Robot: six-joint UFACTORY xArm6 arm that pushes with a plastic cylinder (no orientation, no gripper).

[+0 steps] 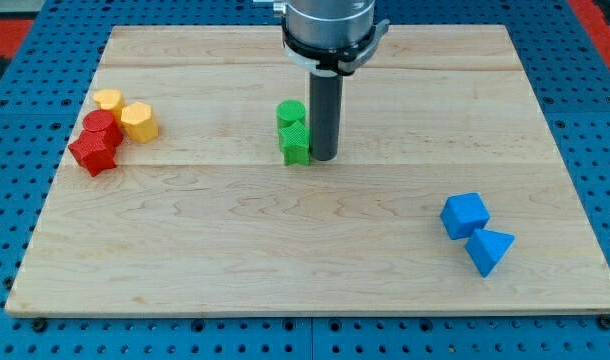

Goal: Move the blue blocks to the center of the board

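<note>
Two blue blocks lie near the view's lower right: a blue cube (464, 214) and, touching it just below and to the right, a blue triangular block (490, 250). My tip (323, 158) is down near the middle of the wooden board (285, 260), far up and to the left of the blue blocks. It stands right beside two green blocks, a green cylinder (291, 112) and a green block (296, 143), touching or nearly touching their right side.
At the view's left sits a cluster: a yellow block (108, 99), a yellow hexagonal block (139, 121), a red cylinder (102, 128) and a red star-like block (93, 153). Blue pegboard surrounds the board.
</note>
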